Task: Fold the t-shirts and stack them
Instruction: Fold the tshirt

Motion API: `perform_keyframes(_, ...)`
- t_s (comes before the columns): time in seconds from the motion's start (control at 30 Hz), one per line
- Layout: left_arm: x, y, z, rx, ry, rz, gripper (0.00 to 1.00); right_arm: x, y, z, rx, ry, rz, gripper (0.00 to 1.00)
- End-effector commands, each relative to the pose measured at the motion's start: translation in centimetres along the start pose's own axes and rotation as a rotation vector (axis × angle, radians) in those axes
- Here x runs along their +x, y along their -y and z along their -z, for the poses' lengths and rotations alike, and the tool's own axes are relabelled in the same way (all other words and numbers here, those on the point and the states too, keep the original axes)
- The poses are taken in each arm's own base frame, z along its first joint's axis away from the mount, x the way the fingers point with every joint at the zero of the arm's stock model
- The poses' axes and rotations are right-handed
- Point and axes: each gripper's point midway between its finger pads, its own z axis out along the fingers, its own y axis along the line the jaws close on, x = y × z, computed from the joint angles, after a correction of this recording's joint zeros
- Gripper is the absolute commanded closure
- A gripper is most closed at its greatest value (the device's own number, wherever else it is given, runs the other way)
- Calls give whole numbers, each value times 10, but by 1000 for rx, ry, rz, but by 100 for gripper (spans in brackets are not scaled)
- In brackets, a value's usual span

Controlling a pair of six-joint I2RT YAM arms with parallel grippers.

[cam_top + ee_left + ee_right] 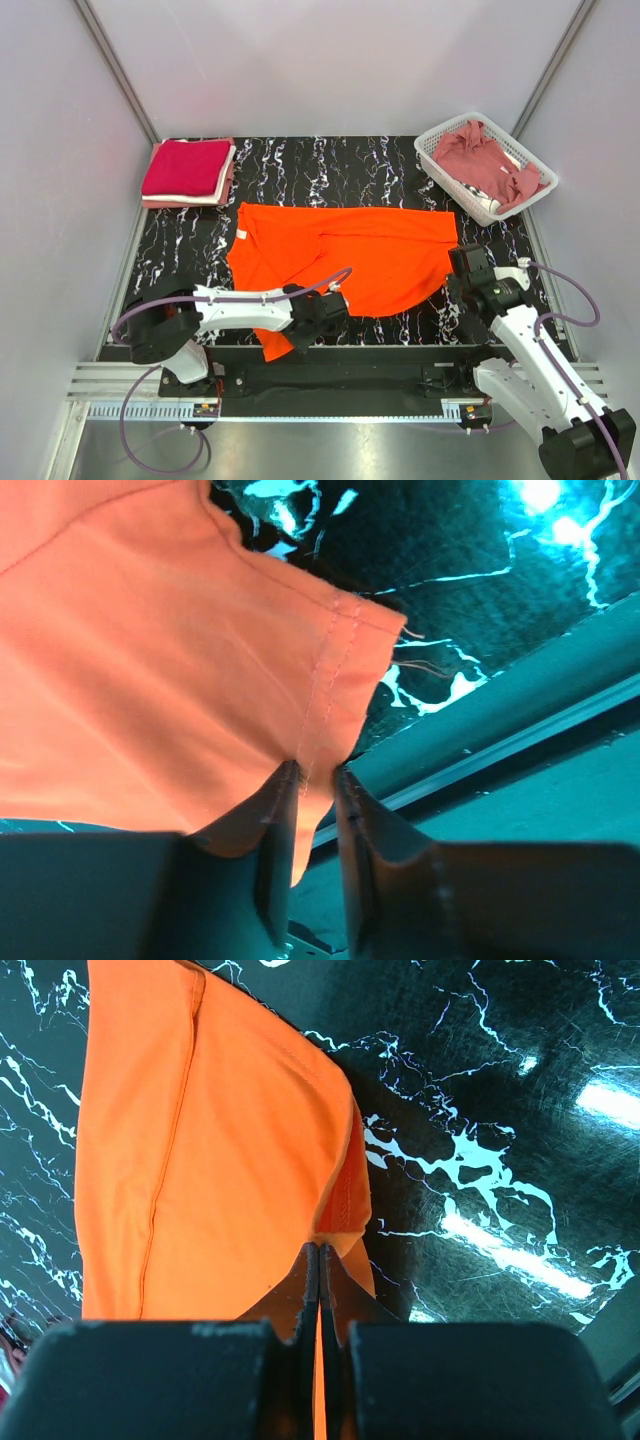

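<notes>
Right gripper (pixel 319 1250) is clenched on an edge of the orange t-shirt (pixel 350 255). Left gripper (pixel 318 772) straddles that shirt's stitched hem corner with jaws narrow, though a firm pinch cannot be confirmed. The shirt lies spread and rumpled across the middle of the worktop (pixel 330 165), so the fold is judged only beginning. The next move calls for both holds secured, then an even lift carrying the near edge across.

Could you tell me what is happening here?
Two robot arms are working on an orange t-shirt spread on the table. The right gripper is shut on its near right corner; the left gripper has its jaws slightly apart around the near left hem. Folded shirts sit stacked far left; a rose shirt lies in the basket.
</notes>
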Motion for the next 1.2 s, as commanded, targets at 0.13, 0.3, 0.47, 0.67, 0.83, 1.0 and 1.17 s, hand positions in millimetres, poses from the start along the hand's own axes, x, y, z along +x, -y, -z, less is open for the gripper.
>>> perform_keyframes(0.13, -11, -1, 8, -3, 54, 11, 98, -2, -2, -1, -11, 10, -3, 100)
perform_keyframes(0.3, -15, -7, 22, -19, 81, 9, 100, -2, 1, -1, -11, 11, -3, 100)
perform_keyframes(0.47, -26, -22, 39, -79, 116, -6, 100, -10, 3, -4, 0, 59, 84, 100)
perform_keyframes(0.67, -40, -43, 46, -97, 129, 7, 100, -23, -9, -5, -15, 122, 277, 100)
perform_keyframes(0.83, -54, -64, 57, -126, 148, 20, 100, -15, -26, -12, -42, 88, 437, 100)
perform_keyframes(1.0, -60, -89, 60, -154, 130, 32, 100, -14, -34, -21, -19, 90, 512, 100)
perform_keyframes(1.17, -70, -118, 65, -189, 138, 98, 100, -13, -37, -35, 32, 77, 564, 100)
